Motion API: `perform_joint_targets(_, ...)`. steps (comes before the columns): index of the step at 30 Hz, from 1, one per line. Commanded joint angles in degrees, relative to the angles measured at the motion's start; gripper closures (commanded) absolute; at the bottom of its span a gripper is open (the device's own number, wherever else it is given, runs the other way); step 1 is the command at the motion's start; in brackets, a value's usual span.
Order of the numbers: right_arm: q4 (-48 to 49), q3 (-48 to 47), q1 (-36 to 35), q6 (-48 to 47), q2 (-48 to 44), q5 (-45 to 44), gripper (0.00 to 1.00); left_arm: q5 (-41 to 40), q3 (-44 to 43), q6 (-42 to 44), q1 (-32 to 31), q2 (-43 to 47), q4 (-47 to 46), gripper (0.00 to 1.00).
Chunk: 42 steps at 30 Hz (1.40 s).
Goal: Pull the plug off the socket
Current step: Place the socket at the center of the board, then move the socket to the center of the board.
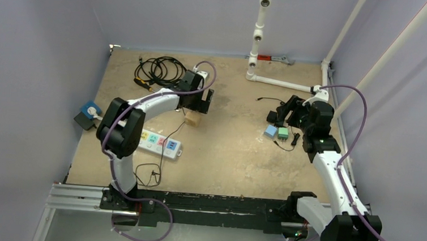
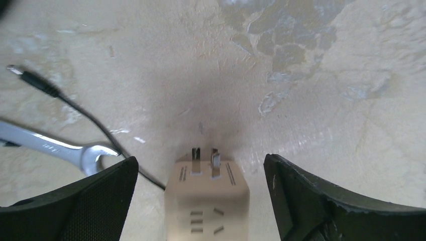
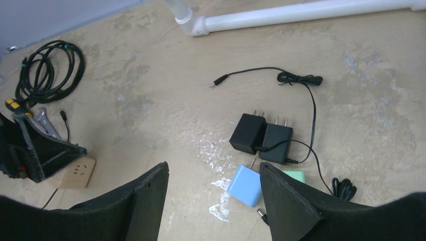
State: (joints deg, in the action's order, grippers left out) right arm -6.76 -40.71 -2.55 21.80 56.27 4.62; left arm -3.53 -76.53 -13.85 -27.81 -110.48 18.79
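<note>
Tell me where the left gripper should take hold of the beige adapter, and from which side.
Grip the beige adapter by its two flat side faces, mid-body, coming straight down from above. It lies on the table with its prongs pointing away from the wrist, and the open left gripper straddles those parallel sides. Avoid the pronged end.

On the tan worktop (image 1: pixel 226 155) the left gripper (image 1: pixel 200 105) hangs just above a beige cube adapter (image 1: pixel 192 119). A white power strip (image 1: pixel 160 143) with coloured sockets lies nearer the arm bases, apart from the adapter. A coil of black cable (image 1: pixel 159 69) sits at the far left. The right gripper (image 1: pixel 280 115) hovers by a blue plug (image 1: pixel 270 131) and a green plug (image 1: pixel 283 133), which lie side by side. White pipes (image 1: pixel 258 33) rise at the back.
</note>
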Motion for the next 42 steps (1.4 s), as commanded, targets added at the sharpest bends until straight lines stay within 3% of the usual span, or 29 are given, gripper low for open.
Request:
perform_joint_targets(1,4.11,1.05,0.13,-4.35,-2.55,7.92,0.3,-2.74,2.78,1.24,0.3,12.65,-6.51,0.05)
perform_joint_targets(5,9.92,3.25,-0.36,-5.1,-6.04,21.12,0.26,-5.69,5.23,3.36,0.9,21.64,-6.98,0.01)
perform_joint_targets(7,11.47,3.41,-2.43,-5.09,-5.91,23.64,0.26,-6.93,5.63,4.32,2.24,24.94,-5.53,0.01)
perform_joint_targets(12,10.14,1.61,-13.04,-3.76,-2.95,17.46,0.26,-6.1,8.24,4.03,7.07,29.17,0.63,0.01)
perform_joint_targets(15,15.7,3.19,-18.42,0.02,-1.07,19.5,0.28,-4.89,14.16,3.59,8.72,33.03,0.36,0.01)
perform_joint_targets(17,21.04,5.34,-25.82,0.67,0.06,18.08,0.3,-3.54,16.73,3.2,10.7,35.16,0.52,0.01)
perform_joint_targets(22,33.6,7.57,-40.2,-1.76,7.34,13.28,0.28,-0.64,18.99,1.18,16.36,39.55,-0.93,0.01)
perform_joint_targets(27,36.48,3.16,-52.21,-9.1,18.19,2.05,0.23,-3.7,18.7,0.55,18.14,41.47,-0.51,0.02)
perform_joint_targets(34,45.08,-2.53,-59.15,-13.03,33.34,-3.43,0.21,-3.08,19.44,0.46,18.14,42.4,-0.85,0.02)
perform_joint_targets(42,43.91,-11.51,-62.74,-17.71,46.24,-5.74,0.2,-0.07,19.35,-0.34,18.1,41.75,-0.99,0.02)
